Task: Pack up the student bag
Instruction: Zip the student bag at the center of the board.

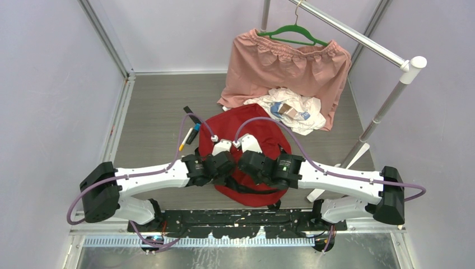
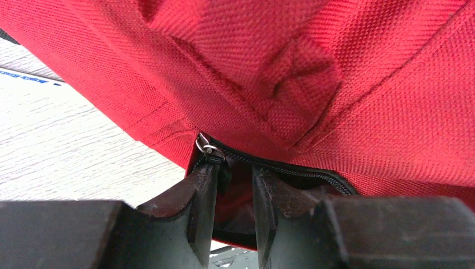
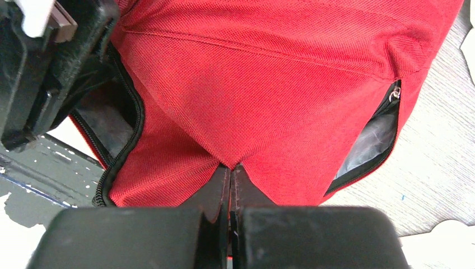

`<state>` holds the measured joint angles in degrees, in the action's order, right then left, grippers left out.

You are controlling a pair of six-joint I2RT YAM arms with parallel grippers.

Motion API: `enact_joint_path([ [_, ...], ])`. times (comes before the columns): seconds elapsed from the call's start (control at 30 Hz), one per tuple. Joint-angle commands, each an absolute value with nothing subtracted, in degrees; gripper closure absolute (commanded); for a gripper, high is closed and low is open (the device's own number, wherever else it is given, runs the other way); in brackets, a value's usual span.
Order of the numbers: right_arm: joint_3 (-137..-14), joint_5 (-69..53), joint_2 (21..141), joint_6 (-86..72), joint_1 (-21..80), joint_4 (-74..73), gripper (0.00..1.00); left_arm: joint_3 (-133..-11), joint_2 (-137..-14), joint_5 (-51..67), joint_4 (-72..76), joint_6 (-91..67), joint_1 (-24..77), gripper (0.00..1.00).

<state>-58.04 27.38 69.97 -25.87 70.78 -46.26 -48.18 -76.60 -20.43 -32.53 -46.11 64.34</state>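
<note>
The student bag (image 1: pixel 250 126) is a dark-red backpack lying on the table between both arms. My left gripper (image 1: pixel 227 171) is at the bag's near edge. In the left wrist view its jaws (image 2: pixel 235 171) stand a little apart at the black zipper mouth, with the metal zipper pull (image 2: pixel 208 150) at the tip of the left finger. Dark bag lining shows in the gap. My right gripper (image 1: pixel 246 168) is shut on a pinched fold of the bag's red fabric (image 3: pixel 231 168). The bag's main zipper (image 3: pixel 120 123) and a side pocket (image 3: pixel 369 140) gape open.
Pens and a marker (image 1: pixel 189 134) lie left of the bag. A pale pink garment (image 1: pixel 285 67) on a green hanger hangs from a metal rail (image 1: pixel 386 109) at the back right, with a white printed cloth (image 1: pixel 294 109) below it. The black base plate (image 1: pixel 235 216) is nearest.
</note>
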Motion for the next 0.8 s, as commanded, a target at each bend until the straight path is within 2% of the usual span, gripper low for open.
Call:
enact_joint_path([
  [0.0, -58.3, 27.7, 67.1, -26.6, 70.7, -46.2, 0.99, -51.8, -78.2, -24.8, -33.6, -46.9, 65.1, 0.7],
  [0.1, -58.2, 27.8, 66.7, -26.6, 70.7, -46.4, 0.99, -52.9, -79.2, -26.5, -34.9, -47.5, 65.3, 0.78],
  [0.13, -58.2, 27.9, 66.5, -26.6, 70.7, -46.3, 0.99, -53.0, -79.1, -26.8, -34.9, -47.6, 65.4, 0.85],
  [0.17, -58.2, 28.1, 66.5, -26.6, 70.7, -46.4, 0.99, -53.3, -78.9, -26.8, -34.9, -47.7, 65.6, 0.96],
  [0.2, -58.1, 28.2, 66.5, -26.7, 70.7, -46.4, 0.99, -53.6, -78.5, -26.6, -34.8, -47.7, 65.8, 1.0],
  [0.4, -58.0, 28.6, 66.7, -27.1, 70.5, -46.8, 0.98, -52.0, -71.6, -17.6, -28.8, -45.9, 66.6, 1.0],
  [0.43, -58.0, 28.9, 66.6, -27.4, 70.5, -47.0, 0.93, -51.4, -70.7, -15.9, -28.2, -45.9, 66.7, 1.0],
  [0.47, -58.2, 29.2, 66.6, -27.7, 70.5, -47.3, 0.83, -50.9, -69.8, -13.9, -27.5, -46.0, 66.6, 1.0],
  [0.53, -58.2, 29.9, 65.9, -28.1, 70.5, -47.6, 0.54, -50.0, -68.6, -10.3, -26.5, -46.2, 66.7, 1.0],
  [0.57, -58.2, 30.2, 65.6, -28.3, 70.4, -47.8, 0.44, -49.8, -68.2, -8.7, -26.2, -46.3, 66.7, 1.0],
  [0.67, -58.1, 31.1, 63.9, -29.1, 70.3, -47.7, 0.34, -49.6, -67.8, -5.0, -25.4, -46.5, 67.2, 1.0],
  [0.77, -57.4, 31.4, 62.9, -30.2, 70.2, -46.7, 0.32, -50.0, -69.2, -3.1, -24.2, -46.9, 68.6, 1.0],
])
